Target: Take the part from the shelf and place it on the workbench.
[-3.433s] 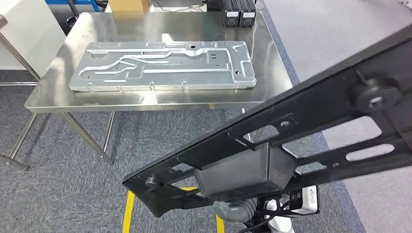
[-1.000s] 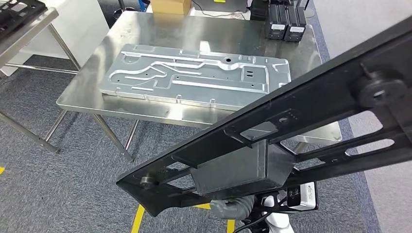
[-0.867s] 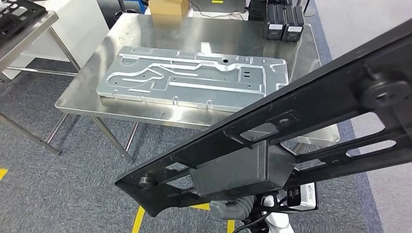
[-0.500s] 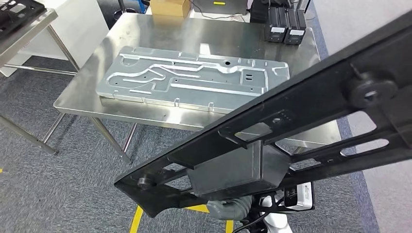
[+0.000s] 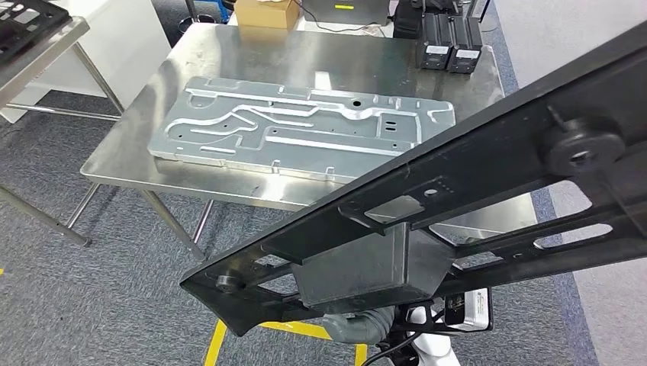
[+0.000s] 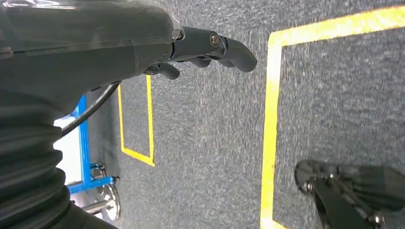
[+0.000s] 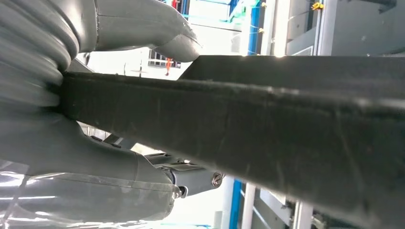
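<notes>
Across the lower right of the head view, the black part is running diagonally from lower left to upper right, carried in the air in front of the workbench, overlapping its near right corner in the frame. Right hand is gripping the part: in the right wrist view the thumb is pressing one face and fingers are wrapping the other. Left hand is hanging over grey carpet with yellow floor tape, fingers curled in, holding nothing. On the workbench a silver metal panel is lying flat; 2 black boxes and a cardboard box are sitting at its far edge.
</notes>
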Available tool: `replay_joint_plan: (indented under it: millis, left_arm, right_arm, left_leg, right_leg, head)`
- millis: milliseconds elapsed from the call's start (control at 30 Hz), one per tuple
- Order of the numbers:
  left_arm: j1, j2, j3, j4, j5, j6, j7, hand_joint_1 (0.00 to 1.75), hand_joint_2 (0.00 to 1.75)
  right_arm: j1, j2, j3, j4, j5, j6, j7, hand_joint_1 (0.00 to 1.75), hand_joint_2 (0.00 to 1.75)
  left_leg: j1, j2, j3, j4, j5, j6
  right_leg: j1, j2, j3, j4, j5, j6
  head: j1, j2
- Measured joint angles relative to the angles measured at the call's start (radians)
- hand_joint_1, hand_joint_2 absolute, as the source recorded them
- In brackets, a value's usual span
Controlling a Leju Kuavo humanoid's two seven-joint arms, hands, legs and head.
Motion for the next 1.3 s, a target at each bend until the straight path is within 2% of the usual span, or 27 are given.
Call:
replay_joint_plan:
  millis: [67, 100, 133, 200, 233, 267, 300, 367, 400, 433, 533, 600, 633, 700, 733, 767, 800, 867, 900, 933, 1033, 1100, 1133, 1200, 1233, 1267, 1300]
  left_arm:
    - [-0.001, 0.0, 0.0, 0.0, -0.001, -0.002, 0.001, 0.0, 1.75]
    - [-0.002, 0.0, 0.0, 0.0, 0.0, -0.003, 0.001, 0.0, 1.75]
    - [-0.001, 0.0, 0.0, 0.0, 0.0, -0.004, 0.001, 0.0, 1.75]
    - [0.0, -0.001, 0.0, 0.0, 0.002, -0.004, 0.002, 0.0, 1.75]
    - [0.002, -0.001, 0.0, 0.0, 0.002, -0.004, 0.004, 0.0, 1.75]
    - [0.004, -0.001, 0.0, 0.0, 0.003, -0.004, 0.005, 0.0, 1.75]
    - [0.005, -0.001, 0.0, 0.0, 0.003, -0.004, 0.007, 0.0, 1.75]
    - [0.006, -0.001, 0.0, 0.0, 0.003, -0.003, 0.008, 0.0, 1.75]
    - [0.005, -0.001, 0.001, 0.0, 0.004, -0.003, 0.009, 0.0, 1.75]
    - [0.004, -0.001, 0.001, 0.0, 0.004, -0.002, 0.009, 0.0, 1.75]
    - [0.003, -0.002, 0.002, 0.0, 0.005, 0.0, 0.012, 0.0, 1.75]
    - [0.004, -0.004, 0.002, 0.0, 0.006, 0.001, 0.014, 0.0, 1.75]
    - [0.004, -0.006, 0.003, 0.0, 0.006, 0.002, 0.015, 0.0, 1.75]
    - [0.003, -0.007, 0.005, 0.0, 0.007, 0.003, 0.018, 0.0, 1.75]
    - [0.002, -0.008, 0.005, 0.0, 0.008, 0.004, 0.019, 0.0, 1.75]
    - [0.002, -0.009, 0.006, 0.0, 0.008, 0.005, 0.019, 0.0, 1.75]
    - [0.002, -0.01, 0.006, 0.0, 0.009, 0.006, 0.02, 0.0, 1.75]
    - [0.002, -0.014, 0.007, 0.0, 0.009, 0.008, 0.022, 0.0, 1.75]
    - [0.002, -0.016, 0.007, 0.0, 0.009, 0.009, 0.022, 0.0, 1.75]
    - [0.001, -0.017, 0.007, 0.0, 0.009, 0.01, 0.023, 0.0, 1.75]
    - [0.0, -0.017, 0.008, 0.0, 0.011, 0.012, 0.023, 0.0, 1.75]
    - [-0.001, -0.019, 0.008, 0.0, 0.013, 0.012, 0.023, 0.0, 1.75]
    - [-0.001, -0.019, 0.009, 0.0, 0.014, 0.012, 0.022, 0.0, 1.75]
    - [0.0, -0.02, 0.01, 0.0, 0.016, 0.013, 0.022, 0.0, 1.75]
    - [0.001, -0.02, 0.012, 0.0, 0.017, 0.013, 0.022, 0.0, 1.75]
    - [0.002, -0.02, 0.013, 0.0, 0.017, 0.013, 0.022, 0.0, 1.75]
    - [0.002, -0.021, 0.015, 0.0, 0.018, 0.013, 0.022, 0.0, 1.75]
  right_arm:
    - [-0.006, 0.0, 0.005, -0.016, 0.015, -0.002, -0.008, 1.75, 1.75]
    - [-0.01, 0.0, 0.008, -0.025, 0.022, -0.001, -0.013, 1.75, 1.75]
    - [-0.013, 0.0, 0.01, -0.033, 0.029, 0.0, -0.019, 1.75, 1.75]
    - [-0.019, 0.0, 0.014, -0.043, 0.041, 0.004, -0.03, 1.75, 1.75]
    - [-0.022, 0.0, 0.015, -0.045, 0.047, 0.007, -0.034, 1.75, 1.75]
    - [-0.026, 0.0, 0.018, -0.046, 0.052, 0.009, -0.037, 1.75, 1.75]
    - [-0.031, 0.0, 0.021, -0.048, 0.056, 0.011, -0.039, 1.75, 1.75]
    - [-0.048, 0.0, 0.03, -0.052, 0.062, 0.015, -0.041, 1.75, 1.75]
    - [-0.058, 0.0, 0.034, -0.054, 0.064, 0.018, -0.041, 1.75, 1.75]
    - [-0.068, 0.0, 0.038, -0.055, 0.067, 0.02, -0.04, 1.75, 1.75]
    - [-0.09, 0.0, 0.05, -0.058, 0.07, 0.022, -0.038, 1.75, 1.75]
    - [-0.102, 0.0, 0.057, -0.06, 0.07, 0.024, -0.036, 1.75, 1.75]
    - [-0.107, 0.0, 0.06, -0.061, 0.07, 0.024, -0.034, 1.75, 1.75]
    - [-0.114, 0.0, 0.067, -0.061, 0.07, 0.024, -0.024, 1.75, 1.75]
    - [-0.115, 0.0, 0.07, -0.061, 0.069, 0.023, -0.018, 1.75, 1.75]
    - [-0.116, 0.0, 0.073, -0.061, 0.066, 0.022, -0.012, 1.75, 1.75]
    - [-0.119, 0.0, 0.076, -0.061, 0.062, 0.021, -0.007, 1.75, 1.75]
    - [-0.128, 0.0, 0.083, -0.061, 0.053, 0.018, 0.0, 1.75, 1.75]
    - [-0.133, 0.0, 0.086, -0.061, 0.05, 0.017, 0.002, 1.75, 1.75]
    - [-0.137, 0.0, 0.089, -0.061, 0.048, 0.016, 0.002, 1.75, 1.75]
    - [-0.142, 0.0, 0.095, -0.06, 0.043, 0.016, 0.005, 1.75, 1.75]
    - [-0.147, 0.0, 0.101, -0.06, 0.039, 0.016, 0.007, 1.75, 1.75]
    - [-0.149, 0.0, 0.104, -0.06, 0.037, 0.016, 0.008, 1.75, 1.75]
    - [-0.151, 0.0, 0.11, -0.059, 0.036, 0.016, 0.01, 1.75, 1.75]
    - [-0.151, 0.0, 0.112, -0.058, 0.035, 0.016, 0.011, 1.75, 1.75]
    - [-0.151, -0.001, 0.113, -0.056, 0.035, 0.016, 0.011, 1.75, 1.75]
    - [-0.151, -0.001, 0.114, -0.054, 0.035, 0.016, 0.012, 1.75, 1.75]
  left_leg:
    - [0.004, 0.001, 0.0, 0.01, -0.012, -0.011]
    - [0.005, 0.002, -0.012, 0.04, -0.029, -0.014]
    - [0.006, 0.002, -0.037, 0.091, -0.055, -0.017]
    - [0.006, 0.003, -0.11, 0.228, -0.108, -0.02]
    - [0.006, 0.003, -0.139, 0.275, -0.116, -0.021]
    - [0.006, 0.003, -0.152, 0.287, -0.105, -0.02]
    - [0.006, 0.003, -0.145, 0.259, -0.074, -0.018]
    - [0.004, 0.003, -0.092, 0.128, 0.003, -0.008]
    - [0.001, 0.003, -0.067, 0.068, 0.027, -0.003]
    - [-0.002, 0.003, -0.051, 0.031, 0.038, 0.001]
    - [-0.005, 0.003, -0.043, 0.01, 0.038, 0.013]
    - [0.0, 0.004, -0.038, 0.0, 0.041, 0.025]
    - [0.003, 0.005, -0.036, -0.003, 0.043, 0.03]
    - [0.002, 0.005, -0.036, -0.004, 0.042, 0.034]
    - [0.002, 0.005, -0.035, -0.003, 0.041, 0.034]
    - [0.002, 0.004, -0.035, -0.003, 0.04, 0.034]
    - [0.003, 0.004, -0.033, -0.002, 0.039, 0.032]
    - [0.003, 0.002, -0.03, 0.002, 0.034, 0.027]
    - [0.001, 0.002, -0.03, 0.006, 0.03, 0.023]
    - [0.0, 0.001, -0.031, 0.009, 0.028, 0.018]
    - [-0.002, 0.001, -0.031, 0.007, 0.026, 0.0]
    - [0.001, 0.002, -0.038, 0.029, 0.008, -0.01]
    - [0.003, 0.003, -0.055, 0.066, -0.015, -0.013]
    - [0.004, 0.003, -0.113, 0.192, -0.077, -0.019]
    - [0.004, 0.003, -0.143, 0.253, -0.098, -0.021]
    - [0.004, 0.003, -0.16, 0.285, -0.102, -0.021]
    - [0.004, 0.003, -0.158, 0.28, -0.086, -0.02]
  right_leg:
    - [-0.002, 0.0, 0.008, -0.008, -0.001, -0.015]
    - [-0.003, -0.001, 0.013, -0.012, -0.001, -0.023]
    - [-0.003, -0.002, 0.018, -0.015, -0.003, -0.029]
    - [0.001, -0.003, 0.022, -0.015, -0.007, -0.036]
    - [0.003, -0.002, 0.024, -0.014, -0.01, -0.038]
    - [0.006, -0.001, 0.027, -0.014, -0.012, -0.04]
    - [0.007, 0.0, 0.031, -0.013, -0.015, -0.04]
    - [0.011, 0.002, 0.043, -0.012, -0.023, -0.036]
    - [0.013, 0.003, 0.045, -0.011, -0.026, -0.033]
    - [0.014, 0.003, 0.046, -0.01, -0.029, -0.029]
    - [0.013, 0.001, 0.046, -0.011, -0.033, -0.013]
    - [0.012, 0.0, 0.035, 0.02, -0.056, -0.002]
    - [0.011, 0.0, 0.015, 0.063, -0.082, 0.002]
    - [0.007, 0.0, -0.051, 0.192, -0.14, 0.009]
    - [0.005, 0.0, -0.08, 0.244, -0.154, 0.012]
    - [0.002, 0.0, -0.094, 0.265, -0.15, 0.014]
    - [0.0, -0.001, -0.089, 0.245, -0.125, 0.015]
    - [-0.003, -0.002, -0.035, 0.12, -0.052, 0.013]
    - [-0.002, -0.002, -0.008, 0.058, -0.027, 0.011]
    - [-0.001, -0.002, 0.009, 0.017, -0.013, 0.007]
    - [0.003, 0.001, 0.014, -0.002, -0.011, -0.008]
    - [0.0, 0.0, 0.019, -0.011, -0.007, -0.021]
    - [-0.001, -0.001, 0.021, -0.015, -0.005, -0.027]
    - [0.001, -0.002, 0.022, -0.015, -0.006, -0.034]
    - [0.003, -0.002, 0.022, -0.015, -0.006, -0.035]
    - [0.005, -0.002, 0.022, -0.014, -0.007, -0.036]
    - [0.006, -0.002, 0.022, -0.013, -0.008, -0.036]
  head:
    - [0.0, 0.0]
    - [-0.001, 0.0]
    - [-0.002, 0.0]
    - [-0.002, 0.0]
    - [-0.002, 0.0]
    - [-0.002, 0.0]
    - [-0.002, 0.0]
    - [-0.002, 0.0]
    - [-0.002, 0.0]
    - [-0.001, 0.0]
    - [-0.001, 0.0]
    - [0.0, 0.0]
    - [0.0, 0.0]
    - [0.001, 0.0]
    - [0.001, 0.0]
    - [0.001, 0.0]
    - [0.001, 0.0]
    - [0.001, 0.0]
    - [0.001, 0.0]
    - [0.001, 0.0]
    - [0.0, 0.0]
    - [0.0, 0.0]
    - [-0.001, 0.0]
    - [-0.001, 0.0]
    - [-0.001, 0.0]
    - [-0.001, 0.0]
    - [-0.001, 0.0]
